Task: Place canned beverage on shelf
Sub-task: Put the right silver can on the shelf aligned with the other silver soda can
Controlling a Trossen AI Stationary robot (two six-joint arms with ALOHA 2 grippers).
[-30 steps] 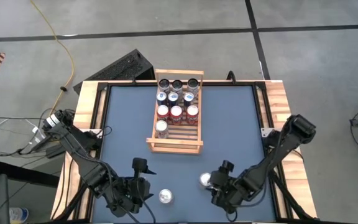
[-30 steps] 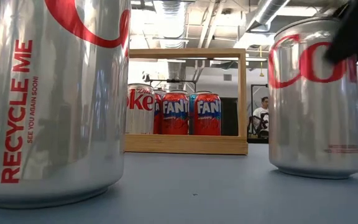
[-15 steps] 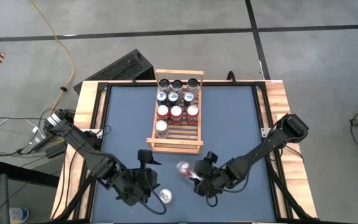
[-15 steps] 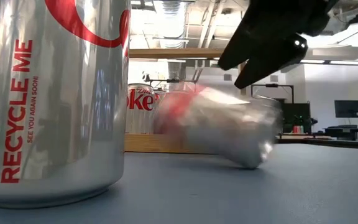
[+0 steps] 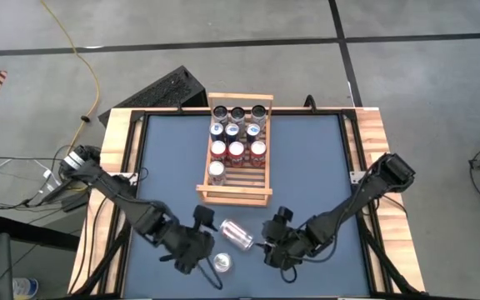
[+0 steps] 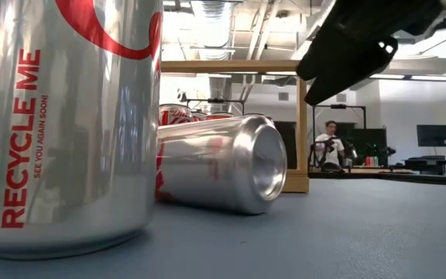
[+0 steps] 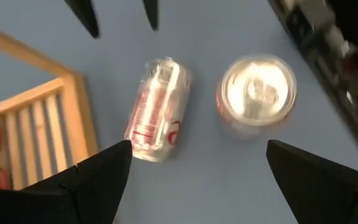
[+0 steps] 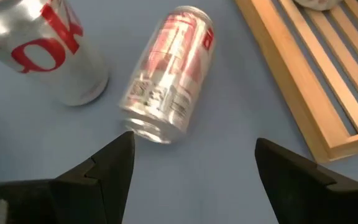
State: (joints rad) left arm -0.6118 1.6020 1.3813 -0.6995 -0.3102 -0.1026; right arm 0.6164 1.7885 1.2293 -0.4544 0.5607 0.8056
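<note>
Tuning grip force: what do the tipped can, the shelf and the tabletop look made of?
Tipped can: thin metal, likely aluminium, glossy silver with red print; its end mirrors the room in the low view. Shelf: light unfinished-looking wood, matte, slatted. Tabletop: dark blue matte sheet, no glare; exact material unclear.

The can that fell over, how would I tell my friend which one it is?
Find the wooden shelf in the middle of the blue table, then look just in front of its near rail. A silver can with red writing lies there on its side, between the left claw and the right claw. The other silver can nearby stands upright, as do those on the shelf.
</note>
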